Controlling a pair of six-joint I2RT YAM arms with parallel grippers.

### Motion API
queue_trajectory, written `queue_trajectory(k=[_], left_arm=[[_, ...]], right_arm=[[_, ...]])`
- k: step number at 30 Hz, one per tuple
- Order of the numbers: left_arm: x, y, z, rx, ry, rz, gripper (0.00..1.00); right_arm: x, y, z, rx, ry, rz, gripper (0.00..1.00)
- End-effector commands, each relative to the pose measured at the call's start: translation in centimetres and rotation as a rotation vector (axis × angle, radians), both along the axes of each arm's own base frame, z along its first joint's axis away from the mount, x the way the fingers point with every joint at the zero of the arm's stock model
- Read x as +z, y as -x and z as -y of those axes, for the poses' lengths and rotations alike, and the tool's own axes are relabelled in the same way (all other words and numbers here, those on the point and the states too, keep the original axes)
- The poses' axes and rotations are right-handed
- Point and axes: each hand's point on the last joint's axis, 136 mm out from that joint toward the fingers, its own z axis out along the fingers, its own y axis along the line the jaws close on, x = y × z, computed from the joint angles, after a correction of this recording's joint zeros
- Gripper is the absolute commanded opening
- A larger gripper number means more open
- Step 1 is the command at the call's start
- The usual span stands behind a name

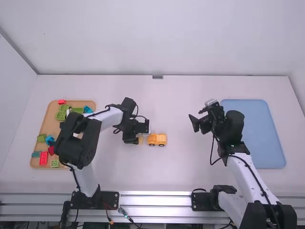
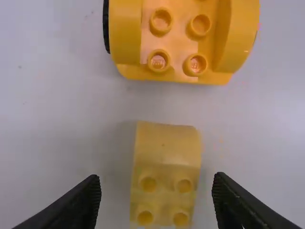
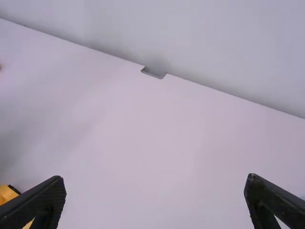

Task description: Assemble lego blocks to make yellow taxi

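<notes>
Since everything's laid out on a white table (image 1: pixel 183 102), the colours really pop: pale walls (image 1: pixel 143 43) rise behind and beside it, there's a small notch (image 1: pixel 157 77) in the back edge, and a silvery metal rail (image 1: pixel 155 200) runs along the near side. Over on the left is a light-brown tray (image 1: pixel 49 119) of loose blocks, with a red block (image 1: pixel 44 158), a blue block (image 1: pixel 50 140) and a few green blocks (image 1: pixel 62 113) among them, and the left arm (image 1: pixel 78 143) cuts across its right side and hides part of it. The blue tray (image 1: pixel 267 138) sits over on the right, partly behind the right arm (image 1: pixel 238 167). As for the taxi bits, the yellow wheeled car base (image 1: pixel 157 139) is on the table between the two arms, and just beside it is a small yellow block (image 2: pixel 164 162) with a curved end and four studs. Left gripper (image 1: pixel 137 134) is right at that block, jaws spread with one on each side and gaps showing. Right gripper (image 1: pixel 197 118) is well apart from both pieces, jaws wide and nothing between them.
</notes>
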Motion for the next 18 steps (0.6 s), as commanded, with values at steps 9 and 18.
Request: queue_trajectory(k=[9,18], left_arm=[[-1.2,0.3,0.6,0.062,0.016,0.013,0.44],[-0.6,-1.1,0.4,0.451,-0.011,-0.07,0.11]], right_arm=[[-0.5,0.3,-0.3,0.021,-0.014,-0.017,0.99],[0.4,-0.2,-0.3,0.021,-0.013,0.032,0.99]])
